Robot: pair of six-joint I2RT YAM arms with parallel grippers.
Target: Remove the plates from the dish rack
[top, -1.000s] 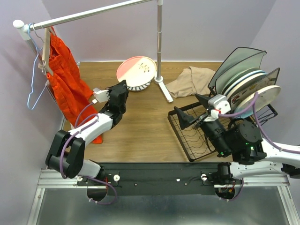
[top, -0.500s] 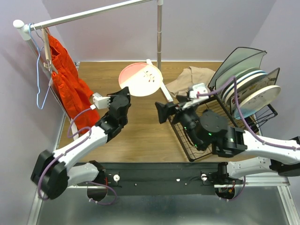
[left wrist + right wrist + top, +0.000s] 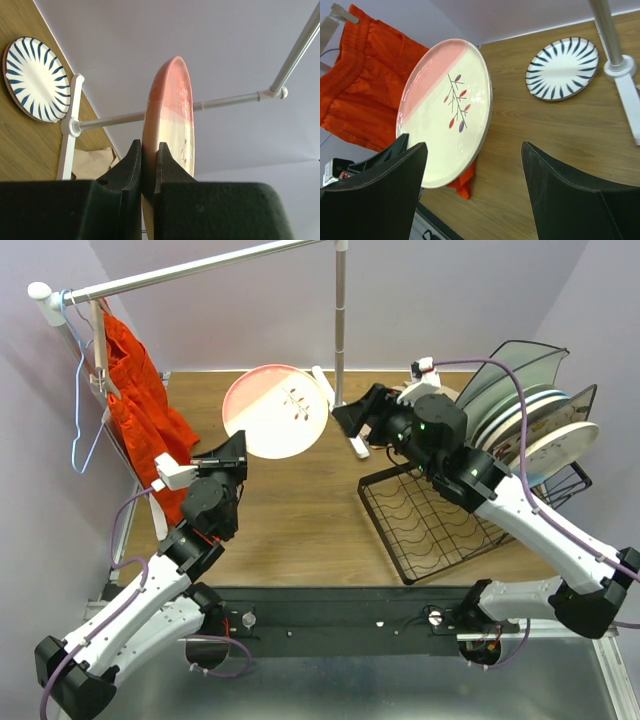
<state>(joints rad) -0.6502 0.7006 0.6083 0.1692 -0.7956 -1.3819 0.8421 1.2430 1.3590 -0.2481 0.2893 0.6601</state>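
The left gripper [image 3: 148, 150] is clamped on the lower rim of a round pink-and-cream plate [image 3: 278, 410] painted with a small leafy twig, one finger on each face. The plate is held off the wooden tabletop [image 3: 300, 510], over its far-left part. From the left wrist it shows almost edge-on and upright. From the right wrist its painted face [image 3: 447, 110] is in full view, tilted. The right gripper [image 3: 472, 150] hangs just to the right of that plate, near the far edge of the tabletop. Its two dark fingers are spread wide with nothing between them, and they do not touch the plate. A second round plate, white with dark blue stripes [image 3: 562, 67], lies flat on the wood close to the far edge, just beside the foot of the white metal clothes rail [image 3: 340, 330]. The black wire dish rack [image 3: 430, 530] sits along the right edge, its flat tray reaching toward the near-right corner. Its upright section at the far-right corner carries several more plates standing on edge [image 3: 530, 420]: dark smoky ones at the back, then blue-rimmed white, then a cream one in front. A crumpled beige cloth [image 3: 92, 162] lies on the wood to the right of the rail's foot. An orange garment [image 3: 140, 410] hangs from the rail at the left edge.
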